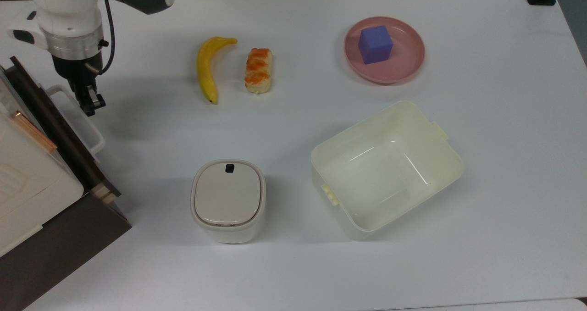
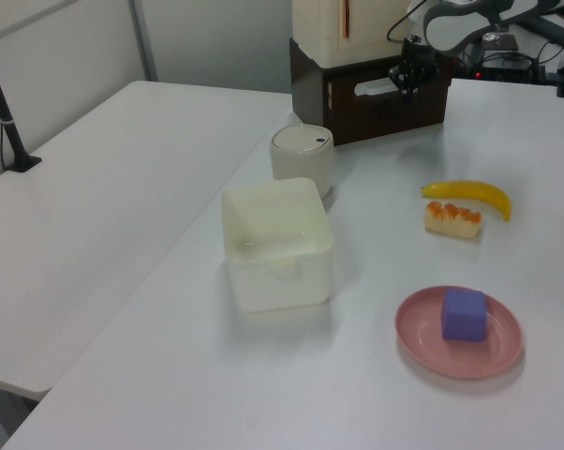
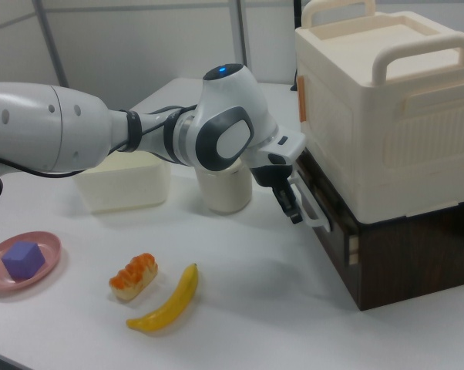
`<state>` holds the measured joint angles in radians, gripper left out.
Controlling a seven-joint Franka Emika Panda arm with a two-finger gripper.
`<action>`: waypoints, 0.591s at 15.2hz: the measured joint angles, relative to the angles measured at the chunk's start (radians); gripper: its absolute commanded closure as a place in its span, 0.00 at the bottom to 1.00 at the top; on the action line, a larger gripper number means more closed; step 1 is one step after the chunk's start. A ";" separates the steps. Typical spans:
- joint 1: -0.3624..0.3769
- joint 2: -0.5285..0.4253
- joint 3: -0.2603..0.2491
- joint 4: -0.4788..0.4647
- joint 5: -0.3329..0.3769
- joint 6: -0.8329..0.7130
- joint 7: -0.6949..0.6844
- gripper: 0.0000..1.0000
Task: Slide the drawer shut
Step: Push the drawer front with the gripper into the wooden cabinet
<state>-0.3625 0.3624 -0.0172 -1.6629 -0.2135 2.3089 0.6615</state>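
The drawer (image 1: 62,125) sits at the top view's left, pushed almost fully into its dark brown cabinet (image 1: 55,247). Only a sliver of light wood shows at its near end. Its dark front panel (image 3: 332,223) carries a white loop handle (image 1: 91,130) that sticks out toward the table. My gripper (image 1: 91,102) points down with fingers shut, its tip against the outer side of the handle (image 3: 315,216). In the left view the gripper (image 2: 404,80) is at the drawer front (image 2: 394,98), at the far end of the table.
A cream storage box (image 1: 27,178) rests on the cabinet. On the table lie a banana (image 1: 205,68), a bread piece (image 1: 258,70), a pink plate (image 1: 403,63) holding a purple cube (image 1: 375,44), a cream tub (image 1: 454,164) and a white lidded bin (image 1: 228,200).
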 measured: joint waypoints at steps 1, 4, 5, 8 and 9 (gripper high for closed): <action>-0.004 0.003 0.000 0.002 -0.009 0.009 0.000 1.00; -0.014 0.021 0.000 0.003 -0.043 0.038 0.000 1.00; -0.018 0.030 0.000 0.006 -0.052 0.047 0.000 1.00; -0.029 0.064 0.000 0.039 -0.067 0.060 0.000 1.00; -0.030 0.068 0.000 0.041 -0.068 0.060 0.000 1.00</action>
<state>-0.3922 0.4305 -0.0172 -1.6220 -0.2815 2.3692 0.6615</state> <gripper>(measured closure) 0.991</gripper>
